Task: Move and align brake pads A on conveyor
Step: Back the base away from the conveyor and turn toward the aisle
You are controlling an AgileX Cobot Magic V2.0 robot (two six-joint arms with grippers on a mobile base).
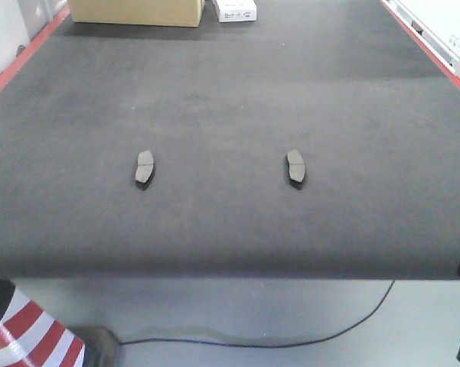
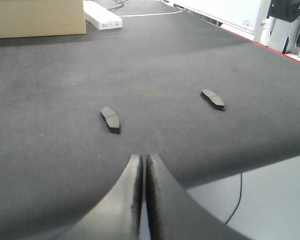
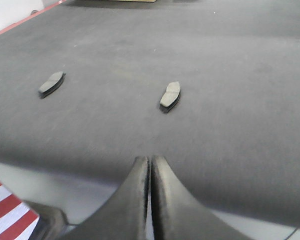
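Two brake pads lie on the conveyor (image 1: 230, 84), both in its near half and well apart from each other. The left brake pad (image 1: 145, 168) is left of the belt's middle and the right brake pad (image 1: 295, 167) is right of it, both about equally far from the conveyor's near edge. Each one lies flat with the grey gritty face up. Their long sides run roughly from the near edge toward the far edge, and the far ends lean a little toward each other.

The left gripper (image 2: 142, 157) is off the conveyor, short of its near edge, on the near side of the left brake pad. Its two fingers are pressed together and there is nothing between them. The right gripper (image 3: 150, 159) is at the near edge of the conveyor, on the near side of the right brake pad. Its fingers are also pressed together and empty.

At the far end of the conveyor stand a cardboard box (image 1: 134, 11) and, just beside it, a white box (image 1: 235, 10). A red border (image 1: 23, 57) runs along the conveyor's left side. On the floor below the near edge lies a dark cable (image 1: 291, 342).
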